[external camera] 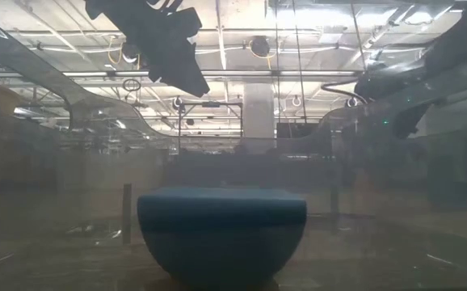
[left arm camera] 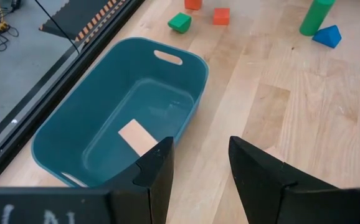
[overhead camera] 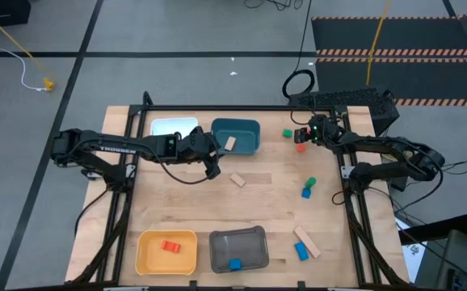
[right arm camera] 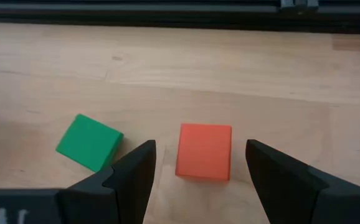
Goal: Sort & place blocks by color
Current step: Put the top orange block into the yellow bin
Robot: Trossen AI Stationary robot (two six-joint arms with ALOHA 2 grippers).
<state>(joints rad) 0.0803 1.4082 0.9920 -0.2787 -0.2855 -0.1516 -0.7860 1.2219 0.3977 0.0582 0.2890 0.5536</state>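
Right pincer (right arm camera: 195, 165) spread around the red block (right arm camera: 204, 151) — left pincer (left arm camera: 198, 165) spread, empty, beside the teal bin (left arm camera: 99, 118).

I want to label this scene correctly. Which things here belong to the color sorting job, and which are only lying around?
Job: red block between the open right gripper fingers; green block; tan block in teal bin; yellow bin; grey bin; open left gripper.

Lying about: black keyboard; yellow cable.
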